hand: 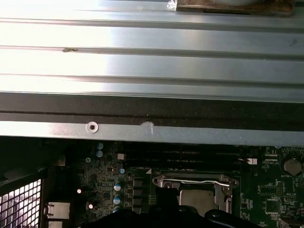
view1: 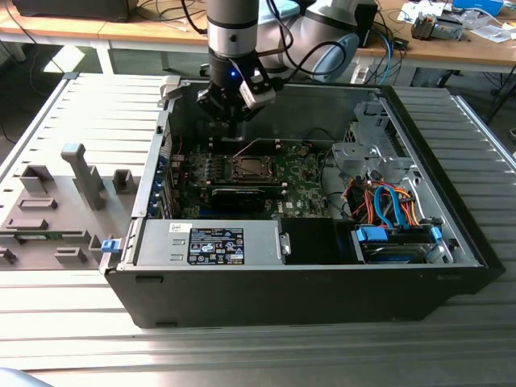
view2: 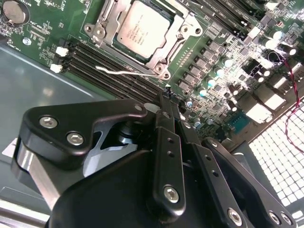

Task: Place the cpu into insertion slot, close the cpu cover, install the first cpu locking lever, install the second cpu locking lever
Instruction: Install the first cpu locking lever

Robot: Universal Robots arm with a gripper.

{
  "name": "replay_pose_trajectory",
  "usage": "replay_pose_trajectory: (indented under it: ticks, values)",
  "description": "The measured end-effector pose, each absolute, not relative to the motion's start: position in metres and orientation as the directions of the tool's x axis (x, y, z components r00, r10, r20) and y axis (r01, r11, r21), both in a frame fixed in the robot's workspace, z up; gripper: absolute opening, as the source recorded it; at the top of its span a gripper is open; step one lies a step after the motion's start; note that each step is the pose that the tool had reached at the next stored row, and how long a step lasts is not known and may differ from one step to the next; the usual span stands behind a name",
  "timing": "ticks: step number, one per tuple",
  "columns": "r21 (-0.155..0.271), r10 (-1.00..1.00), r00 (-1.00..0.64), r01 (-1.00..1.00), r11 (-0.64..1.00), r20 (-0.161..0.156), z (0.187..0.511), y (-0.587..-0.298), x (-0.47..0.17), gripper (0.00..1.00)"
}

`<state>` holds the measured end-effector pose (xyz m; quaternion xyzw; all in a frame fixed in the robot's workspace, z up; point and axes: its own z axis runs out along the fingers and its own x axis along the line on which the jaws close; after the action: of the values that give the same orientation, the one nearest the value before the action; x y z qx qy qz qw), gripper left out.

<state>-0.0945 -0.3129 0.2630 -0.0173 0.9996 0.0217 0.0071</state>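
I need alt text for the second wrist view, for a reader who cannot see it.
The cpu sits in the insertion slot under the silvery cpu cover on the green circuit board. The black gripper is in the foreground, fingers together and empty.

The exterior view looks down at a slant from in front of the open case [view1: 322,282], far enough to take in all of it. The second wrist view sits close above the socket [view2: 142,35], looking past the gripper [view2: 167,95]. The first wrist view looks across the socket [hand: 202,192] toward the case wall [hand: 152,130]. All three share the socket [view1: 248,168].
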Motion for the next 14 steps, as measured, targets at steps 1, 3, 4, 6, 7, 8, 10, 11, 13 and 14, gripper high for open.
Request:
replay_pose_trajectory:
  ticks: [1,3,4,6,7,8,10,11,13,14]
  values:
    - [0.043,-0.034,-0.999,-0.035,0.998,-0.015,0.263,-0.3129,-0.0942,0.11]
    - [0.043,-0.034,-0.999,-0.035,0.998,-0.015,0.263,-0.3129,-0.094,0.11]
    - [0.043,-0.034,-0.999,-0.035,0.998,-0.015,0.263,-0.3129,-0.094,0.11]
    - [0.043,-0.034,-0.999,-0.035,0.998,-0.015,0.263,-0.3129,-0.0938,0.11]
    - [0.043,-0.034,-0.999,-0.035,0.998,-0.015,0.263,-0.3129,-0.0938,0.11]
    - [0.043,-0.034,-0.999,-0.035,0.998,-0.015,0.2631,-0.3129,-0.0938,0.11]
    - [0.043,-0.034,-0.999,-0.035,0.998,-0.015,0.2628,-0.3129,-0.0937,0.11]
    - [0.043,-0.034,-0.999,-0.035,0.998,-0.015,0.2623,-0.3128,-0.0937,0.11]
    - [0.043,-0.034,-0.999,-0.035,0.998,-0.015,0.2615,-0.3129,-0.0937,0.11]
    - [0.043,-0.034,-0.999,-0.035,0.998,-0.015,0.2606,-0.3129,-0.0937,0.11]
